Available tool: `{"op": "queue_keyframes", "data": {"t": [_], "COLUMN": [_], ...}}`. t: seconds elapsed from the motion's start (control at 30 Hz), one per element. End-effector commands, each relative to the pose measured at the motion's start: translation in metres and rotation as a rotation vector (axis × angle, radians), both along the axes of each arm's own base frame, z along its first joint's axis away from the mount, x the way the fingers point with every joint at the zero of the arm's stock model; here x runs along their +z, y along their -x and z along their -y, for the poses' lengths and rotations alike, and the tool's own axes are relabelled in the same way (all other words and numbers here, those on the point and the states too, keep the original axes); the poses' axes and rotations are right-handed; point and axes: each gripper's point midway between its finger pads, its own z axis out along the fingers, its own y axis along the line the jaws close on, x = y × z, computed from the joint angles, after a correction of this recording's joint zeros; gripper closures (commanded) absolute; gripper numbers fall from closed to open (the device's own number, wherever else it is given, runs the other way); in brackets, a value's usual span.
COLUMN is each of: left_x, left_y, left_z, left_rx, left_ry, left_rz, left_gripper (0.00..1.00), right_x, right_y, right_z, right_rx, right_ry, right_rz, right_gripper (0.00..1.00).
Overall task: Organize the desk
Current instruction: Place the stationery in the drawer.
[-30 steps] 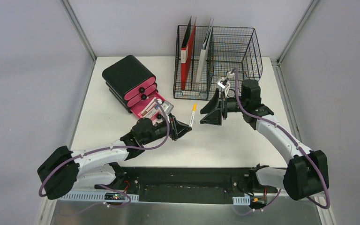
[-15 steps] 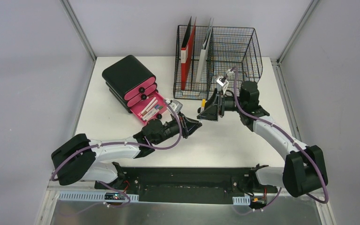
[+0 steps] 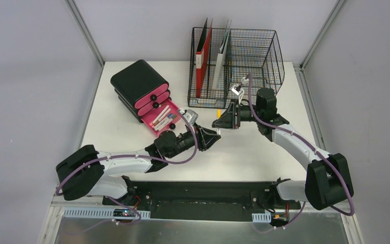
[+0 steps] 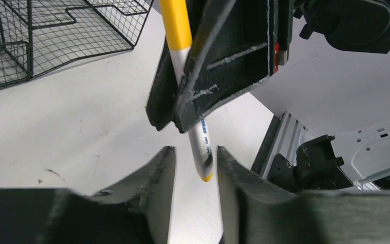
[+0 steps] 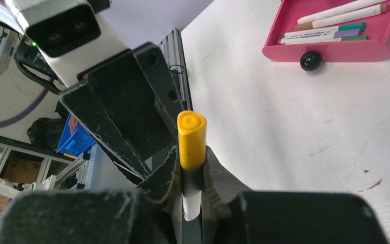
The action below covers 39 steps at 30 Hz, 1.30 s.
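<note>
Desk (image 3: 254,157) lies under both arms, its long axis seemingly running left to right. The piece being tidied is a yellow-capped marker (image 4: 195,127), held in the air just right of the open pink drawer (image 3: 162,118). The right gripper (image 5: 190,170) is clamped on the white barrel. The left gripper (image 4: 193,162) has its jaws narrowly parted around the other end and appears not to press on it. The marker's long axis runs between the two grippers, cap toward the right wrist. For a clean handover, I judge the left should widen further and back off along that axis before the right swings.
</note>
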Motion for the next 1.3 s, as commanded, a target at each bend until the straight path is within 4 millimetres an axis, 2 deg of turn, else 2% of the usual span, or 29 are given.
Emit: {"op": "queue_keyframes", "data": {"t": [0.0,0.07,0.13,0.2,0.3,0.43,0.53,0.63,0.7,0.8,0.83,0.87,0.93,1.1,1.2,1.27], "left_x": [0.015,0.009,0.005,0.003,0.004,0.008,0.021,0.034,0.041,0.054,0.065,0.065,0.085,0.122,0.125,0.117], "left_y": [-0.003,-0.003,-0.005,-0.004,-0.001,-0.002,-0.004,-0.006,-0.008,-0.009,-0.009,-0.009,-0.005,0.013,0.018,0.016], "left_z": [-0.016,-0.029,-0.045,-0.063,-0.095,-0.154,-0.196,-0.228,-0.242,-0.247,-0.251,-0.257,-0.269,-0.322,-0.344,-0.35], "left_rx": [0.055,0.086,0.136,0.17,0.239,0.409,0.519,0.609,0.662,0.681,0.699,0.721,0.752,0.888,0.95,0.983], "left_ry": [-0.003,-0.045,-0.091,-0.133,-0.2,-0.264,-0.288,-0.306,-0.325,-0.355,-0.362,-0.389,-0.387,-0.44,-0.503,-0.54], "left_rz": [0.062,0.071,0.073,0.079,0.091,0.087,0.084,0.059,0.031,0.017,0.017,0.008,0.027,0.116,0.162,0.166], "left_gripper": [0.55,0.41,0.21,0.08,0.01,0.01,0.01,0.01,0.01,0.01,0.01,0.01,0.01,0.01,0.01,0.01], "right_x": [0.005,0.0,-0.005,-0.011,-0.015,-0.028,-0.037,-0.042,-0.038,-0.039,-0.041,-0.042,-0.048,-0.054,-0.056,-0.057], "right_y": [0.008,0.015,0.024,0.03,0.028,0.02,0.028,0.032,0.028,0.021,0.017,0.014,0.009,-0.01,-0.026,-0.035], "right_z": [-0.001,0.002,0.005,0.009,0.014,0.018,0.017,0.009,-0.001,-0.016,-0.023,-0.029,-0.043,-0.072,-0.09,-0.104], "right_rx": [0.079,0.124,0.181,0.227,0.252,0.283,0.387,0.494,0.551,0.63,0.653,0.666,0.707,0.75,0.759,0.771], "right_ry": [0.01,0.02,0.029,0.046,0.119,0.254,0.355,0.464,0.522,0.622,0.656,0.69,0.751,0.868,0.926,0.962], "right_rz": [0.093,0.128,0.168,0.209,0.288,0.344,0.421,0.548,0.618,0.65,0.665,0.685,0.731,0.863,0.952,1.028], "right_gripper": [1.0,1.0,1.0,1.0,1.0,1.0,1.0,0.99,0.98,1.0,1.0,1.0,1.0,1.0,1.0,1.0]}}
